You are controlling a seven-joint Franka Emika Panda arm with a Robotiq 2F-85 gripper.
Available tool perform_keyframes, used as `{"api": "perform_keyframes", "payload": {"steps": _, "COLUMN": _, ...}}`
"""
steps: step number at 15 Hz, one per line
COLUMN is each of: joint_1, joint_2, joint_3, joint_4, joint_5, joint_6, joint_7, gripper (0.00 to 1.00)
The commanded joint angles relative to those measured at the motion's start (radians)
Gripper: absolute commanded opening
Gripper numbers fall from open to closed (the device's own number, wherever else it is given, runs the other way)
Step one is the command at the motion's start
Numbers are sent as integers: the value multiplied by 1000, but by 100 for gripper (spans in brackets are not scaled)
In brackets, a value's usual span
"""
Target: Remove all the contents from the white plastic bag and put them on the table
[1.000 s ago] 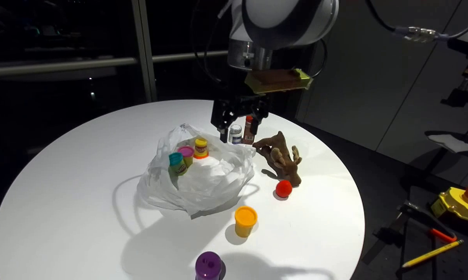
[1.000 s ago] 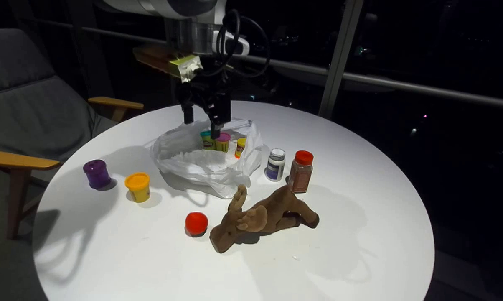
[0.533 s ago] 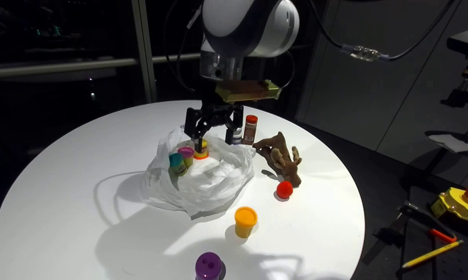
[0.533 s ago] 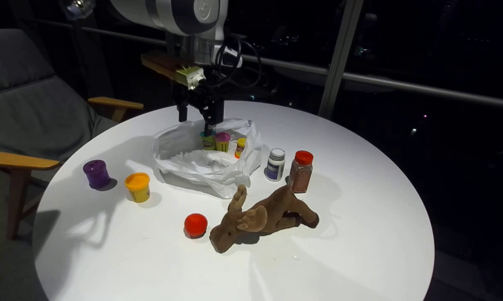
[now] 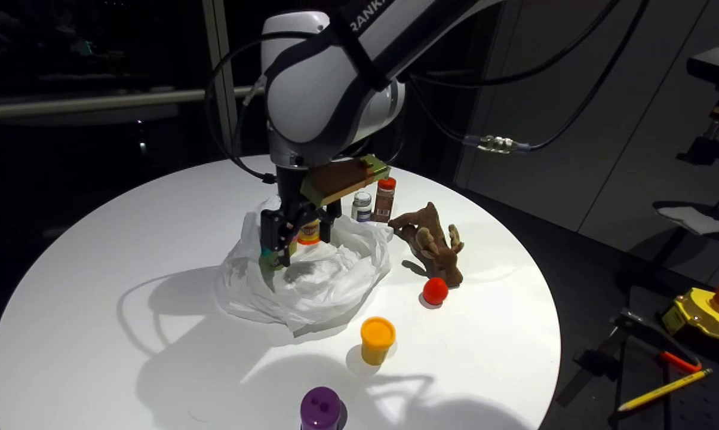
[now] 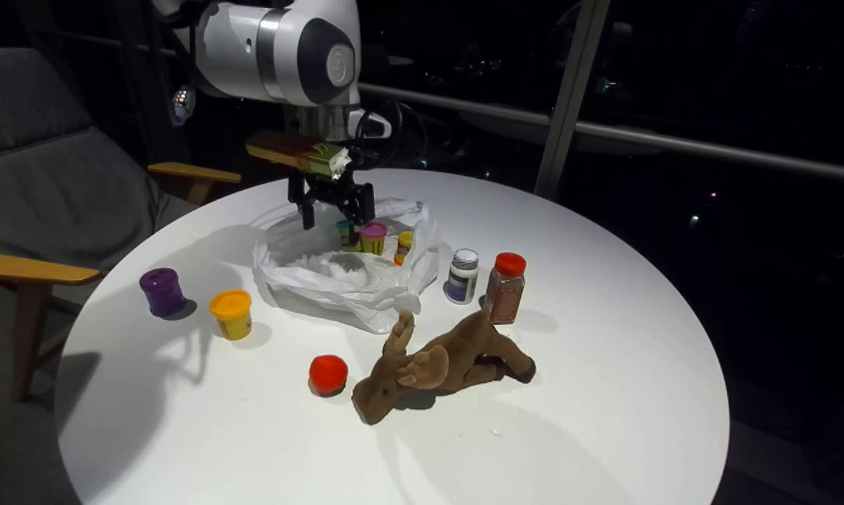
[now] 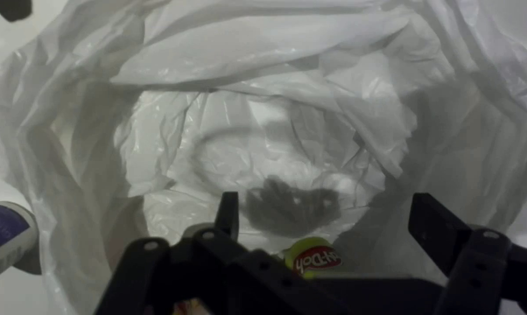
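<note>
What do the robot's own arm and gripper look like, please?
The arm is white and rounded, with dark panels, pale lettering, black cables and a silver connector. The gripper is black, with two blocky fingers; a yellow-brown box is mounted above it.

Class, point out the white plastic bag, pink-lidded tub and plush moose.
White plastic bag (image 5: 323,297), in an exterior view: near wall.
Pink-lidded tub (image 6: 373,243), in an exterior view: side below lid.
Plush moose (image 6: 460,347), in an exterior view: body.

White arm, black pincer
</note>
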Motion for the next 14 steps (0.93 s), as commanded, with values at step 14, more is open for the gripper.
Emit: {"api": "perform_keyframes", "payload": {"steps": 14, "joint_1": 86, "joint_2": 224, "joint_3": -80, "joint_4": 361, "joint_5": -159, "joint_6": -69, "joint_7": -62, "gripper": 100}}
